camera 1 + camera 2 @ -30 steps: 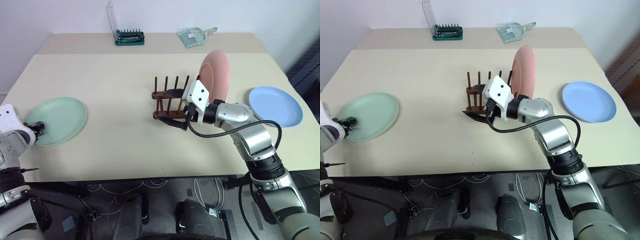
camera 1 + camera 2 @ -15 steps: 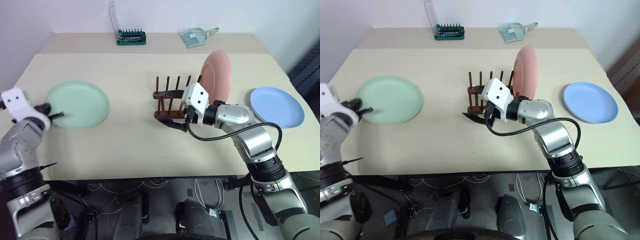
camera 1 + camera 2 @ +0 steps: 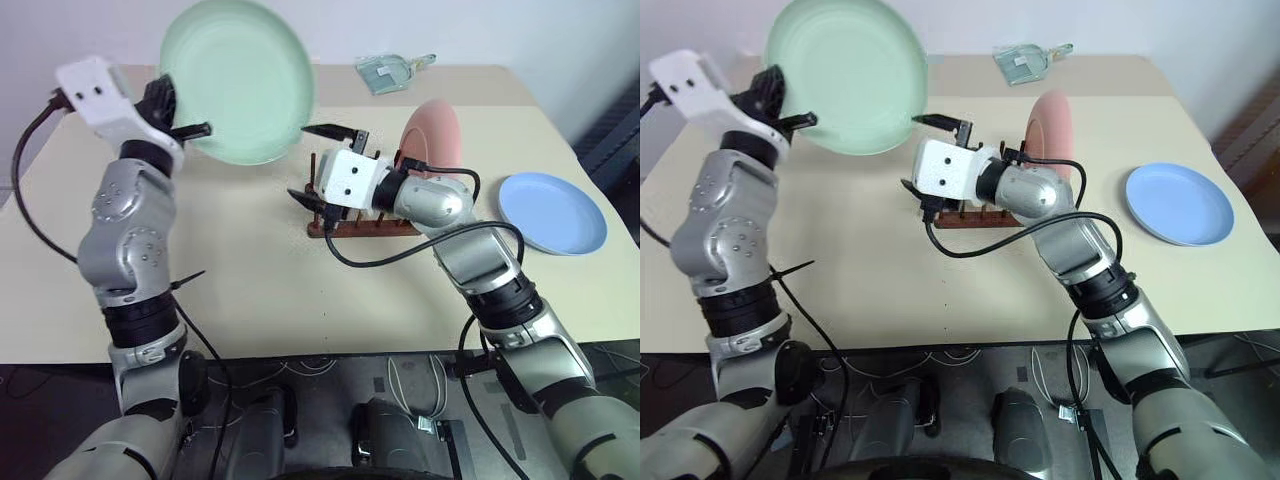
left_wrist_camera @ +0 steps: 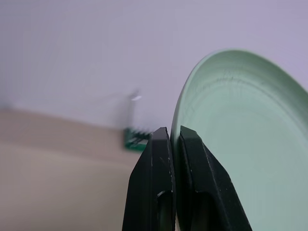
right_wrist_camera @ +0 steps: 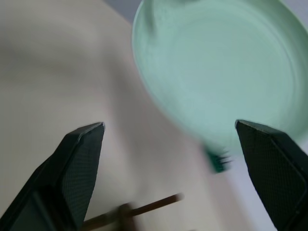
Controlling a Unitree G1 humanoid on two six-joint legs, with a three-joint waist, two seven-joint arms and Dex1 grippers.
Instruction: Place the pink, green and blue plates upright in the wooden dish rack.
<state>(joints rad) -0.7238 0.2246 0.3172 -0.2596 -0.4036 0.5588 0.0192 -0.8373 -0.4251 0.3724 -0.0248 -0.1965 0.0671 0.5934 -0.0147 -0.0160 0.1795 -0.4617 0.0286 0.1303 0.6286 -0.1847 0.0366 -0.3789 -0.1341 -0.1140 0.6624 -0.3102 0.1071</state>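
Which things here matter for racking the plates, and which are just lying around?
Job: green plate pinched in left hand; pink plate upright in wooden dish rack; blue plate flat on table; open right hand.
Lying about: green bit set; glass dustpan.

A pale beige worktop (image 3: pixel 250 260) carries the wooden dish rack (image 3: pixel 352 222) near its middle, with the pink plate (image 3: pixel 438 135) standing upright at the rack's right end. The blue plate (image 3: pixel 551 212) lies flat, well to the right of the rack. Beyond the rack, at the far edge, lies a clear, greenish-tinted object (image 3: pixel 392 72).
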